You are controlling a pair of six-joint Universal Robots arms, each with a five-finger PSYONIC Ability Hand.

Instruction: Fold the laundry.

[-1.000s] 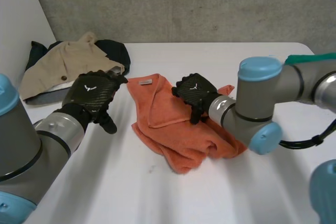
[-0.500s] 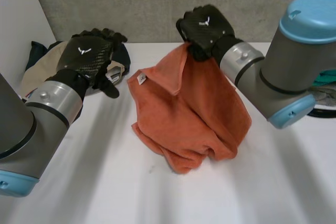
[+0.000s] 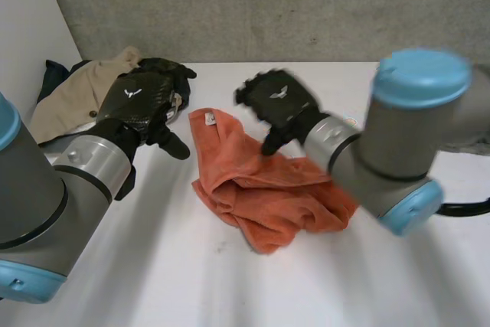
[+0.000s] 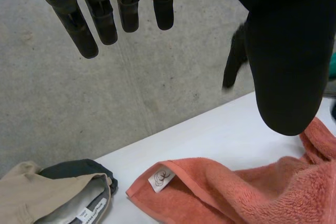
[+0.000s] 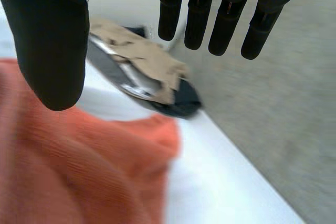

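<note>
An orange towel [image 3: 268, 189] lies crumpled mid-way across a white table [image 3: 153, 273]. The right hand [image 3: 279, 101] hovers above its far edge, fingers straight and spread wide, empty. The left hand [image 3: 145, 101], likewise spread and empty, hangs beside the towel's labelled corner, near a beige garment [image 3: 73, 97].

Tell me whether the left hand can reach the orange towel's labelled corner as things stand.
Probably yes: the left hand, open, hovers beside that labelled corner with only bare table between; the right hand, open, is over the middle of the towel.
</note>
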